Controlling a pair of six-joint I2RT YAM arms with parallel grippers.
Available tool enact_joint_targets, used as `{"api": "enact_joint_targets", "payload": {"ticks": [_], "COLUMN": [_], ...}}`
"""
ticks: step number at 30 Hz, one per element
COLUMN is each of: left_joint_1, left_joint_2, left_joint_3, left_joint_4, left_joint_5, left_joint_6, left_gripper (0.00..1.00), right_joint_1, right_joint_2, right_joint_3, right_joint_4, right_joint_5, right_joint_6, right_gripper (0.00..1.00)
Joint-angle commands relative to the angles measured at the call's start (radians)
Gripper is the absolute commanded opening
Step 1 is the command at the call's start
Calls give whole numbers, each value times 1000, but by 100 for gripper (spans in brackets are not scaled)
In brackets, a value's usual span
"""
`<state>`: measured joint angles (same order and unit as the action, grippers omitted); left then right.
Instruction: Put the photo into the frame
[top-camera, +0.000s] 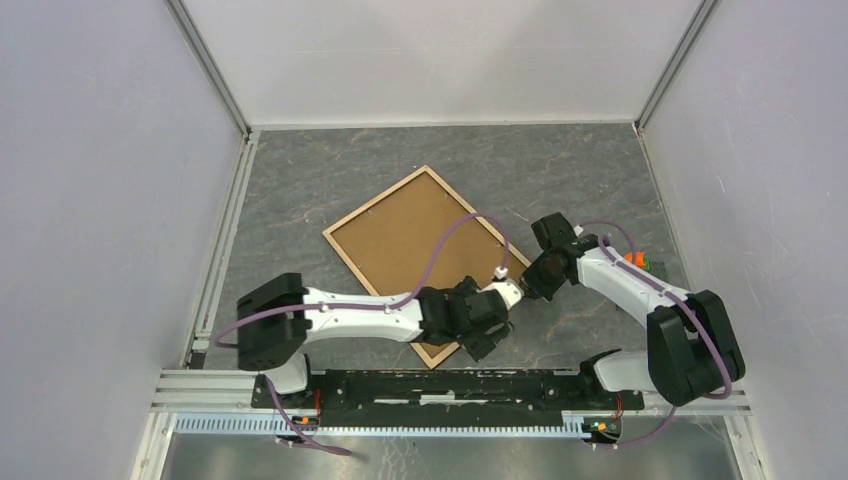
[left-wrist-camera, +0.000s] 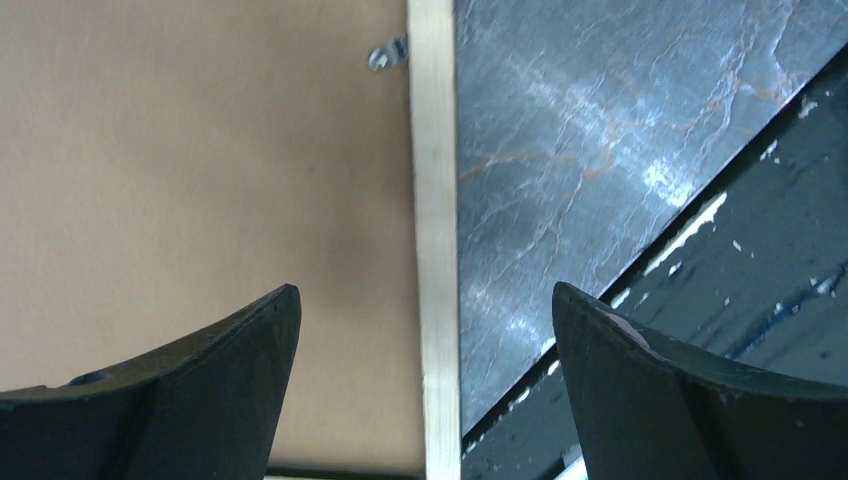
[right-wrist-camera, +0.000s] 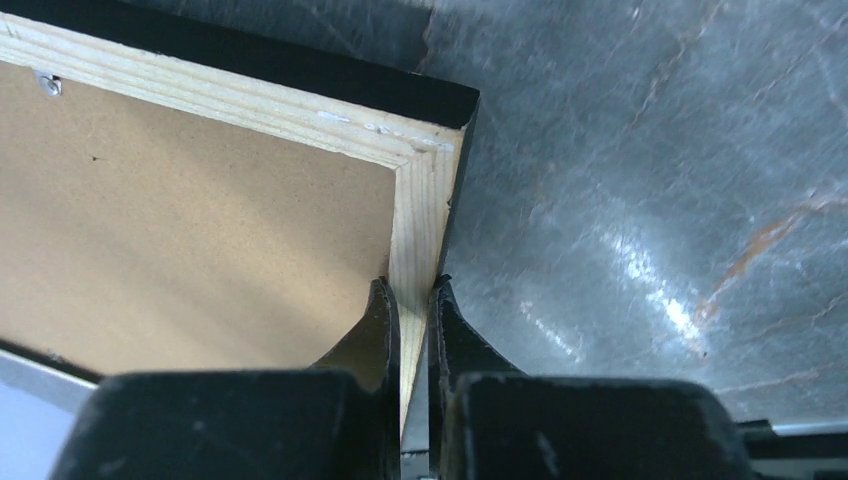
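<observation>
While the frame (top-camera: 376, 202) lies flat on the grey marbled table (top-camera: 580, 180), pale wood face up around a brown backing board (top-camera: 415, 235), the right gripper (right-wrist-camera: 412, 288) pinches its rail just beside a corner. The left gripper (left-wrist-camera: 425, 300) hangs spread wide astride the same rail, one finger over board, one over table.

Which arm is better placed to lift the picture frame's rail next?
Probably right. The right gripper is shut on a rail of the thin light-wood rectangular picture frame near its corner. The left gripper hangs open astride the same rail, gripping nothing.
</observation>
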<state>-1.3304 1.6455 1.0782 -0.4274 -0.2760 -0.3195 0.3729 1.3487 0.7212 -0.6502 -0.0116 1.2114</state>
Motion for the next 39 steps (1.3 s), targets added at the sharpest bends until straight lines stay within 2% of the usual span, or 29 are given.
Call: {"api": "enact_joint_targets", "payload": {"ticks": [1, 4, 7, 11, 17, 23, 24, 26, 28, 30, 32, 33, 34, 36, 39], "left_joint_1": [-72, -117, -156, -178, -197, -224, -225, -229, -229, -229, -229, -229, -228, -227, -227], "left_joint_2": [108, 207, 291, 349, 360, 308, 299, 281, 255, 223, 185, 163, 142, 108, 69], "left_joint_3": [142, 235, 320, 341, 352, 367, 376, 398, 420, 447, 476, 499, 519, 576, 700], "left_joint_4": [-87, -184, -296, -375, -421, -443, -461, -500, -532, -551, -551, -550, -550, -550, -554], "left_joint_5": [-205, -336, -533, -743, -895, -928, -928, -933, -945, -952, -950, -946, -939, -914, -849], "left_joint_6": [64, 69, 55, 34, 42, 50, 42, 25, 18, 35, 74, 94, 116, 158, 230], "left_gripper": [100, 100, 98, 93, 65, 33, 29, 23, 16, 14, 9, 3, 2, 2, 2], "right_joint_1": [8, 7, 8, 8, 7, 7, 8, 5, 0, -13, -21, -25, -25, -25, -25], "right_joint_2": [-88, -107, -112, -127, -151, -191, -203, -223, -246, -271, -307, -329, -356, -432, -603], "right_joint_3": [76, 99, 144, 167, 159, 167, 175, 213, 290, 391, 494, 545, 600, 662, 625], "right_joint_4": [-19, -44, -92, -117, -117, -116, -107, -100, -150, -177, -195, -199, -187, -104, 135], "right_joint_5": [-103, -105, -103, -102, -122, -50, -23, 65, 182, 303, 408, 461, 500, 526, 474], "right_joint_6": [76, 116, 121, 133, 141, 107, 83, 20, -41, -144, -248, -312, -388, -543, -774], "right_gripper": [0, 0, 0, 0, 0, 0, 12, 48, 71, 78, 79, 79, 80, 82, 95]}}
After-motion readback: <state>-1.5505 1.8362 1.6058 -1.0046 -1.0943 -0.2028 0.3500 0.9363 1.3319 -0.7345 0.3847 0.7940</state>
